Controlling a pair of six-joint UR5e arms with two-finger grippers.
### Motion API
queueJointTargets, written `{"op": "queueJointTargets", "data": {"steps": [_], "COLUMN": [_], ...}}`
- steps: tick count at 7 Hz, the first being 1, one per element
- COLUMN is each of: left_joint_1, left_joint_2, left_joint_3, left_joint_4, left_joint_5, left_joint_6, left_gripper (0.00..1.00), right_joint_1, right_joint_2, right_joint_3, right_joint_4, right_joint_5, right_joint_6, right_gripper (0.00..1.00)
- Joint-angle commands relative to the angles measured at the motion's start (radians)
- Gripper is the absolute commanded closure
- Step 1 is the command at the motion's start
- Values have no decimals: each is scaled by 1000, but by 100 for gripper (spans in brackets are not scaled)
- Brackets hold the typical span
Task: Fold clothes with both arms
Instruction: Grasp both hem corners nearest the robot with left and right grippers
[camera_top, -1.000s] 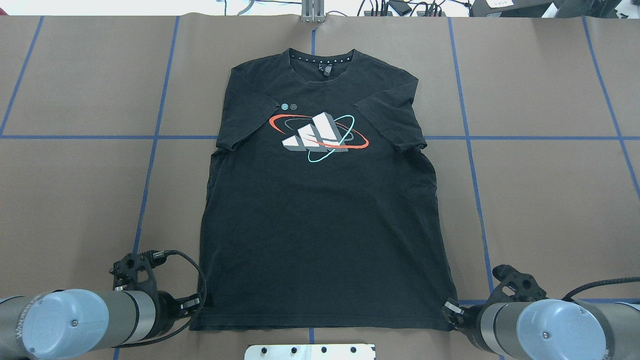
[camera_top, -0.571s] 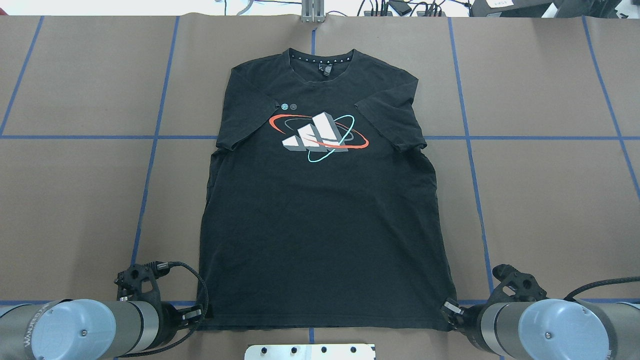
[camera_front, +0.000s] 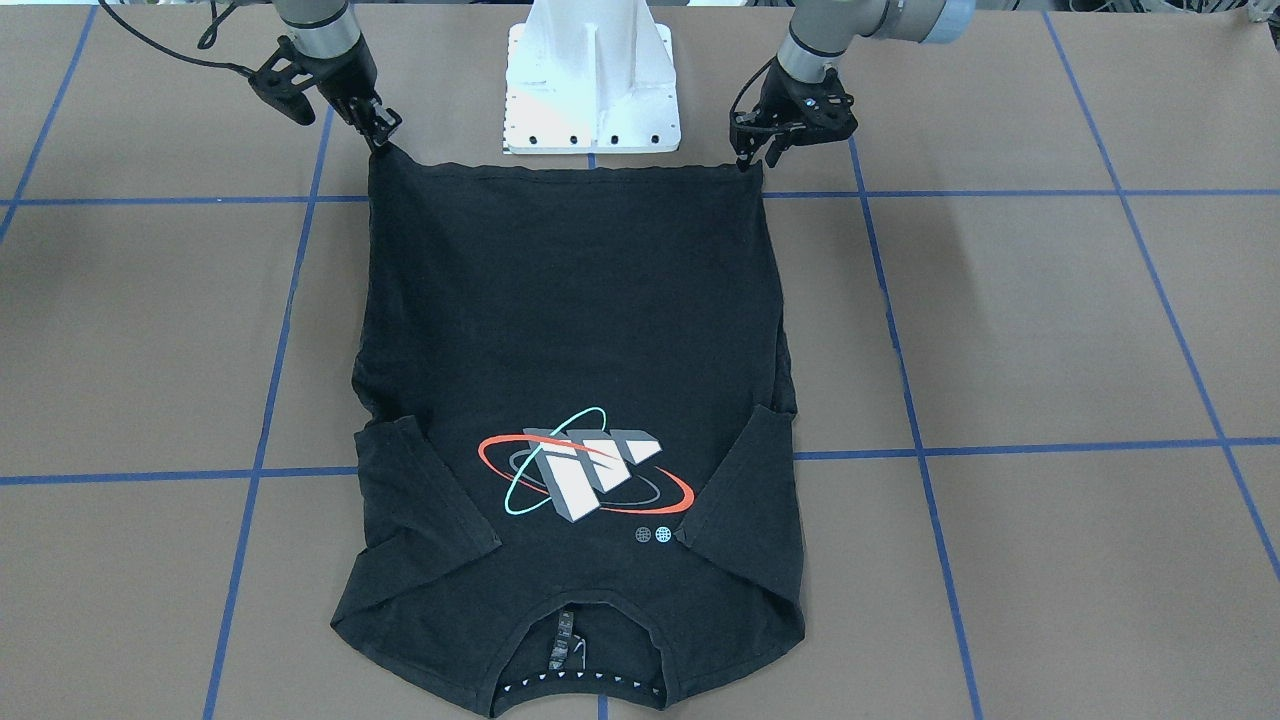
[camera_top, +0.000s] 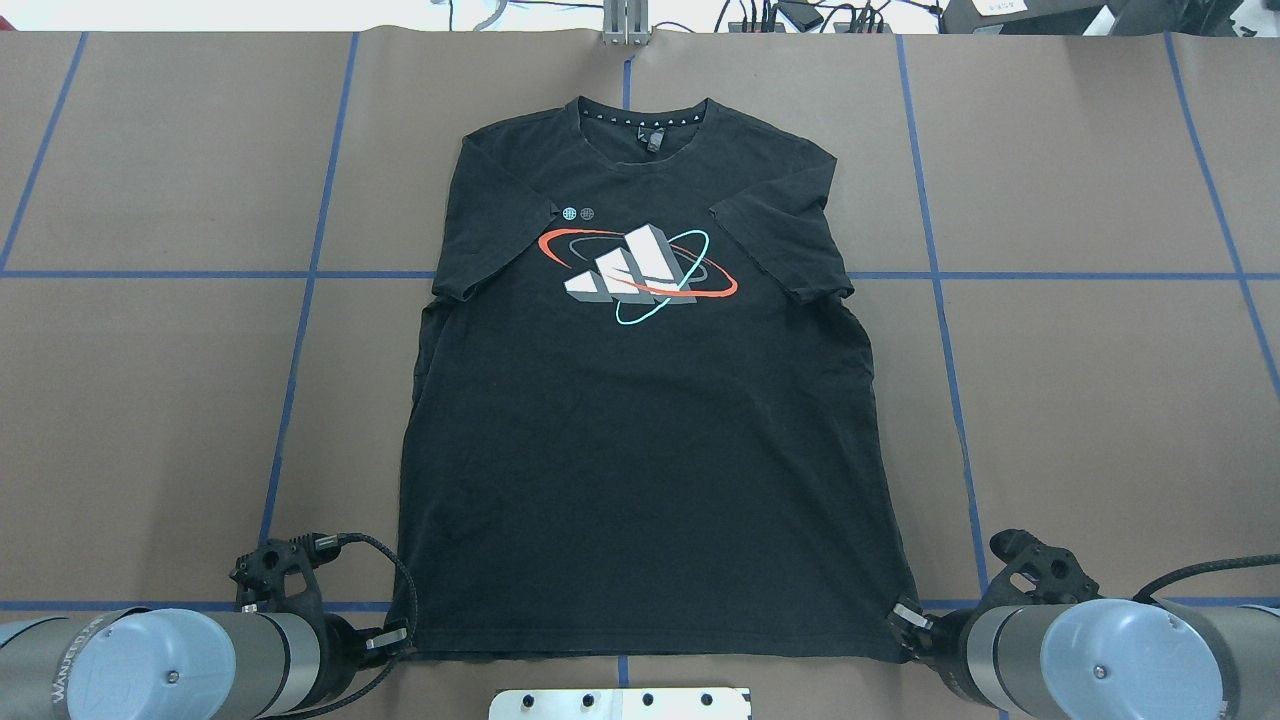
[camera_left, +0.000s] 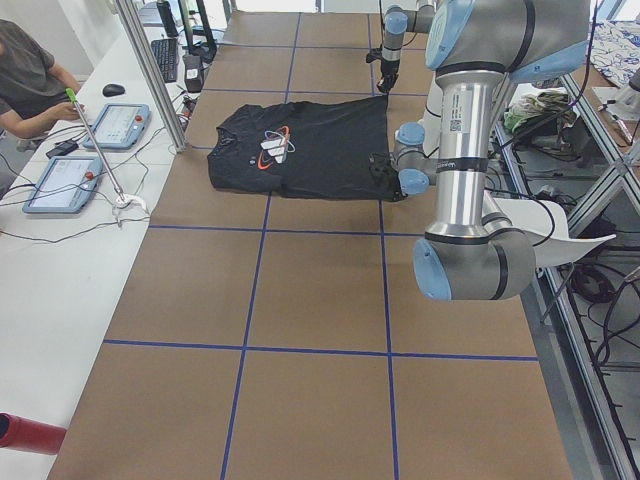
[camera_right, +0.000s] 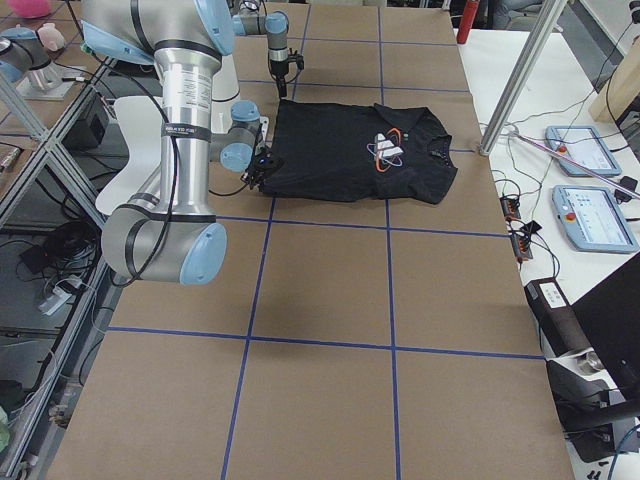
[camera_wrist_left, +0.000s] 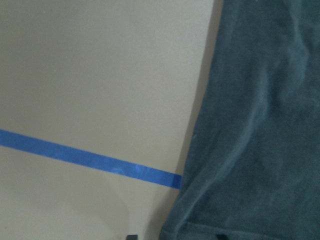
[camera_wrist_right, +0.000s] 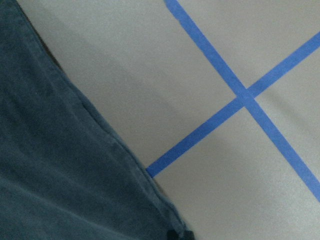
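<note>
The brown paper-covered table (camera_top: 1100, 400), crossed by blue tape lines (camera_top: 1000, 275), carries the black T-shirt (camera_top: 640, 480). The shirt lies flat and face up in the middle, collar toward the far edge and hem nearest the robot, with both short sleeves angled in over the chest beside the block logo (camera_top: 640, 272). The left arm (camera_top: 150, 670) and right arm (camera_top: 1120, 660) reach low to the two hem corners. The left gripper (camera_front: 752, 158) sits at its corner with jaws apart, one over bare table and one over cloth. The right gripper (camera_front: 383, 130) is pinched closed on the T-shirt's other hem corner.
</note>
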Motion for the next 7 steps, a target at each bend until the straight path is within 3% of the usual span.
{"op": "queueJointTargets", "data": {"steps": [1,3,4,5,7], "left_joint_1": [7,12,12,12,4], "left_joint_2": [0,0,0,0,8], "left_joint_3": [1,-1,1,-1,-31], "left_joint_4": [0,0,2,2,3], "left_joint_5": [0,0,0,0,-2], "left_joint_6": [-4,-6,-6,-6,-6], "left_gripper": [52,56,65,100,100], "right_joint_1": [-1,-1,-1,-1,1], "right_joint_2": [0,-1,-1,-1,-1], "right_joint_3": [1,-1,-1,-1,1], "right_joint_4": [0,0,0,0,0], "right_joint_5": [0,1,1,1,1], "right_joint_6": [0,0,-2,0,-2], "right_gripper": [100,100,100,100,100]}}
